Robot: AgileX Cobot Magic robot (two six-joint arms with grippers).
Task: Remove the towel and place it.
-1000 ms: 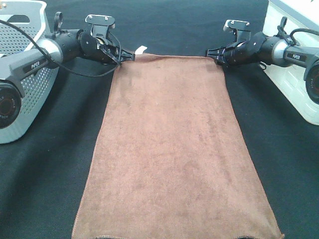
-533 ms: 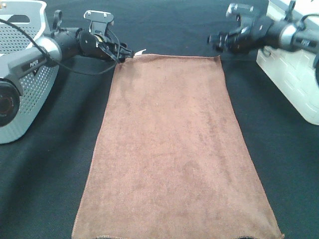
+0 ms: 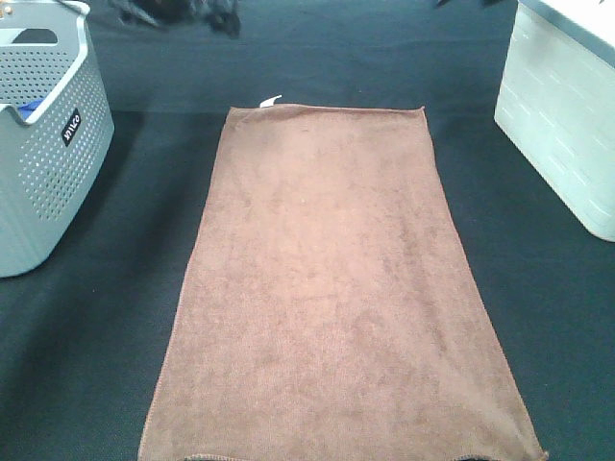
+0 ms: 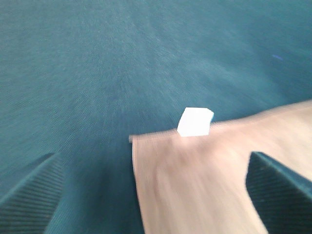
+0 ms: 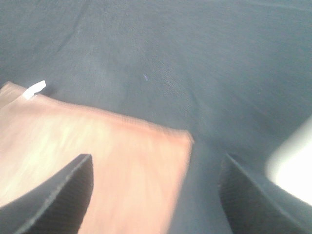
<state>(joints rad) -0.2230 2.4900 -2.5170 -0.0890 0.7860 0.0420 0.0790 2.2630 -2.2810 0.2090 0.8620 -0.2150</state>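
The brown towel [image 3: 332,288] lies spread flat on the dark table, its white tag [image 3: 271,100] at the far left corner. In the high view only a blur of my left gripper [image 3: 197,12] shows at the top edge, and my right gripper is out of that view. In the left wrist view my left gripper [image 4: 151,161] is open and empty above the towel's tagged corner [image 4: 195,122]. In the right wrist view my right gripper [image 5: 156,158] is open and empty above the towel's far right corner [image 5: 180,139].
A grey perforated basket [image 3: 48,173] stands at the left with a bit of blue cloth [image 3: 29,109] inside. A white ribbed bin [image 3: 567,125] stands at the right. The towel's near edge reaches the bottom of the high view.
Both grippers have left the towel's far corners and pulled back toward the top of the high view, the right one first. The towel stays flat where it was.
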